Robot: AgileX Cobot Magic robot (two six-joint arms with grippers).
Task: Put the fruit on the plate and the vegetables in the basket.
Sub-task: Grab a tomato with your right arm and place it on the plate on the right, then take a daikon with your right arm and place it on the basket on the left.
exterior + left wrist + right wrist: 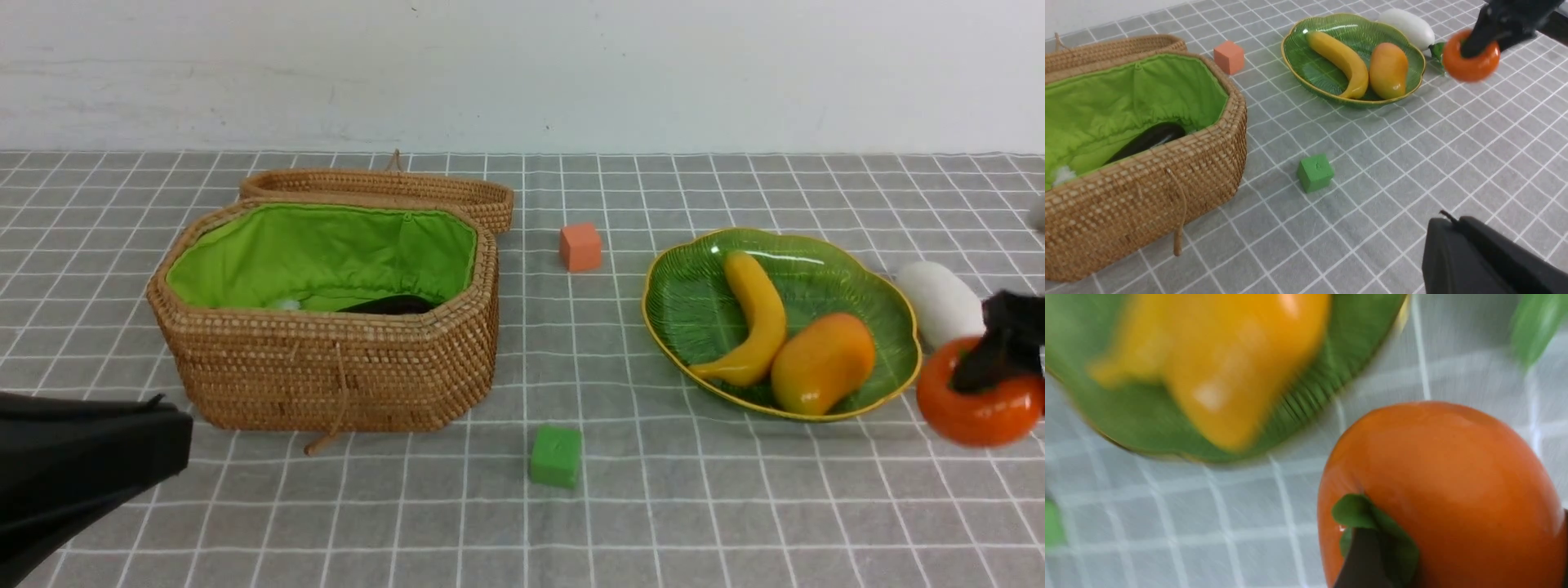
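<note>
Green cube (1315, 172): faint top mark, unreadable; right tool (994, 369) grips persimmon (980, 408).

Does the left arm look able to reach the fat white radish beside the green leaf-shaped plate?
Probably not. The white radish lies far right beyond the green leaf-shaped plate, and the right arm's fingers, holding the round orange persimmon, crowd it; the left arm sits far left.

Basket (326, 367) wall is hiding most of the eggplant (392, 305), persimmon (980, 404) is covering 1 end of the radish (939, 298), front-view edges are cropping left gripper (163, 445) and right gripper (996, 347), and motion is blurring mango (1229, 363) and plate (1314, 396).
</note>
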